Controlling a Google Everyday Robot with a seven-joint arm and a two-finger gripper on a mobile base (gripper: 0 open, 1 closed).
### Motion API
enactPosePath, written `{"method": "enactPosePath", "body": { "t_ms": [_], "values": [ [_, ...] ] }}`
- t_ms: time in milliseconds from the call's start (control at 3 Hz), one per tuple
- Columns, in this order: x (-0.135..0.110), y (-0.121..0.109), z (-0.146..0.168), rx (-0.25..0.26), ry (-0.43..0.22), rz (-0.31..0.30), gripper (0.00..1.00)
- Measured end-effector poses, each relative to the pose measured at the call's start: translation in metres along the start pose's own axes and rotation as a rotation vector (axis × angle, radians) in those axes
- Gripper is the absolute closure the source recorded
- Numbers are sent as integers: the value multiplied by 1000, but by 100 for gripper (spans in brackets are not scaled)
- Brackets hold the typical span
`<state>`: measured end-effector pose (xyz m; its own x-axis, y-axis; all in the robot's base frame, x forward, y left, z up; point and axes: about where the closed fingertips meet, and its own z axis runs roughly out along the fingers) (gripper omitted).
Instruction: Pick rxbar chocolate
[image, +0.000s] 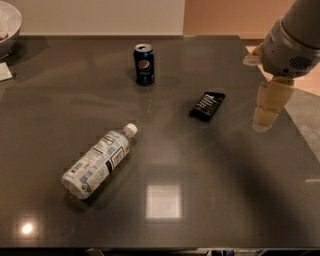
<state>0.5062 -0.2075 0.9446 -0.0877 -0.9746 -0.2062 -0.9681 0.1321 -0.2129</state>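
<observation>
The rxbar chocolate (207, 106) is a small flat black wrapper bar with white text lines. It lies flat on the dark table (200, 210), right of centre. My gripper (265, 119) hangs from the grey arm (295, 40) at the right side of the table. Its cream-coloured fingers point down, to the right of the bar and apart from it. Nothing shows in the gripper.
A blue Pepsi can (144, 64) stands upright at the back centre. A clear water bottle (98, 160) with a white label lies on its side at the front left. A white bowl (9, 27) sits at the back left corner. The table's right edge runs just behind the gripper.
</observation>
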Motion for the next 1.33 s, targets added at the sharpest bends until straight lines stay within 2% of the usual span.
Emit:
{"method": "enactPosePath", "body": {
  "t_ms": [667, 1333],
  "values": [
    [-21, -56, 48, -67, -54, -257, 0],
    [-36, -84, 99, -172, -90, -516, 0]
  ]
}}
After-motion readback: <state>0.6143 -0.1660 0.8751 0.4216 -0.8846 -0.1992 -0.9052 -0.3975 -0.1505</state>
